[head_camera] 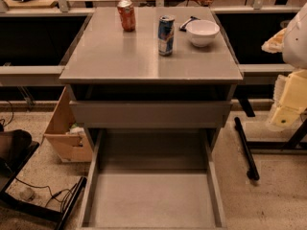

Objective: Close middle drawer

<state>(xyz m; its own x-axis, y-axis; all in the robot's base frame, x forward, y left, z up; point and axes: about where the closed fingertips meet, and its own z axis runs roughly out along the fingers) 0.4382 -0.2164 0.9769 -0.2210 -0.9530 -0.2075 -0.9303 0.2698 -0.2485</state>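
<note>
cabinet [151, 61]: big grey unit dead center, flat top, drawers stacked under it. Fills most of the view.

middle drawer [152, 202]: pulled way out toward the camera, below the top drawer. You're looking straight down onto its flat grey floor, thin side walls running along left and right. Nothing inside as far as I can see. The front panel is cut off by the bottom edge of the frame, so that's not in sight.

how it'll handle: guessing here, but it looks like stiff sheet material on slides, so rigid, not fragile, probably light since it's empty. No handle, so no need to grab anything. I'd press flat on the middle of the front panel and shove straight in. Pushing off-center could rack it sideways on the rails.

top drawer [150, 113]: only slightly out, front panel sitting above the open one.

gripper [288, 99]: pale yellowish-white arm parts at the far right edge, well apart from the drawer. The fingers are spread wide open.

cardboard box [67, 131]: on the floor, left of the cabinet.

bowl [202, 32]: white, back right of the top.

blue can [166, 35]: upright, just left of the bowl.

orange can [126, 15]: upright, back left.
</note>
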